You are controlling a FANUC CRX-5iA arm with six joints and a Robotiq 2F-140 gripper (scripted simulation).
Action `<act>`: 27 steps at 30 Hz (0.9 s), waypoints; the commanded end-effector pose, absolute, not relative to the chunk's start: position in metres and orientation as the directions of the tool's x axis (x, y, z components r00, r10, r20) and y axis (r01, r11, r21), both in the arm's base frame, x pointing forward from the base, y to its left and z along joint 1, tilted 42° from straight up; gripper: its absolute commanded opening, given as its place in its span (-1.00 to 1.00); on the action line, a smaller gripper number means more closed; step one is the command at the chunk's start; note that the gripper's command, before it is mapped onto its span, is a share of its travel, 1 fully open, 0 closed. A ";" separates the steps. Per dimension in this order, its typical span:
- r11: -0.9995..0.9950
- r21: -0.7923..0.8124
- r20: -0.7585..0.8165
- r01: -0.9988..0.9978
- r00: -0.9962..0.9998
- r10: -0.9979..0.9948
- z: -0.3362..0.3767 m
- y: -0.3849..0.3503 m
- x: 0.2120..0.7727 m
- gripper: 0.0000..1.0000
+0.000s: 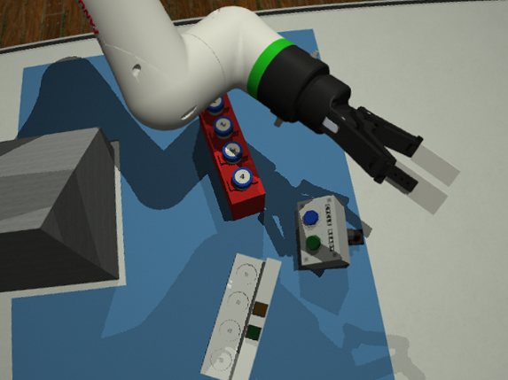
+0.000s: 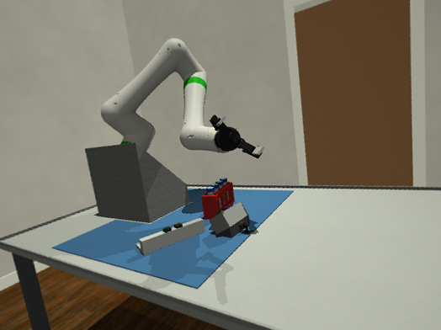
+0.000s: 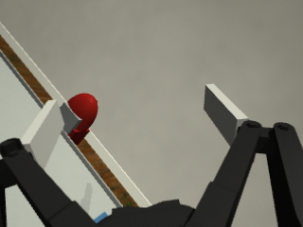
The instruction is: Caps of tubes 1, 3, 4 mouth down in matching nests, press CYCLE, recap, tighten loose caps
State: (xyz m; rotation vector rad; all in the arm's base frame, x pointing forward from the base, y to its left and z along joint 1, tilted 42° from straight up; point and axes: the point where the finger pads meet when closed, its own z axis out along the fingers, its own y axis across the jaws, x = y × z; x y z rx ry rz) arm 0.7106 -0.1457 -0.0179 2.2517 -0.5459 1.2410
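The red decapping station (image 1: 231, 158) stands on the blue mat with its blue-rimmed caps on: cap 4 (image 1: 243, 177), cap 3 (image 1: 232, 150), cap 2 (image 1: 223, 125) and cap 1 (image 1: 215, 105), which the arm partly hides. The white cap tray (image 1: 239, 319) lies nearer the front, its nests empty and its amber lamp (image 1: 260, 309) and green lamp (image 1: 253, 331) dark. The grey desk (image 1: 323, 232) carries the blue CYCLE key (image 1: 310, 217) and the green READY key (image 1: 313, 242). My gripper (image 1: 430, 175) is open and empty, high above the table to the right of the station; it also shows in the exterior view (image 2: 257, 151).
A grey pedestal (image 1: 40, 210) holds the arm's base at the left of the mat. A red rounded object (image 3: 82, 113) shows beyond the table's edge in the wrist view. A door (image 2: 357, 85) is in the back wall.
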 end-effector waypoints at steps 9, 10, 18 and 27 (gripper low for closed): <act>-0.790 0.237 0.859 -0.565 0.502 -0.101 -0.018 -0.146 0.711 1.00; -0.790 0.237 0.859 -0.565 0.502 -0.101 -0.018 -0.146 0.711 1.00; -0.790 0.237 0.859 -0.565 0.502 -0.101 -0.018 -0.146 0.711 -0.31; -0.790 0.237 0.859 -0.565 0.502 -0.101 -0.018 -0.146 0.711 -0.31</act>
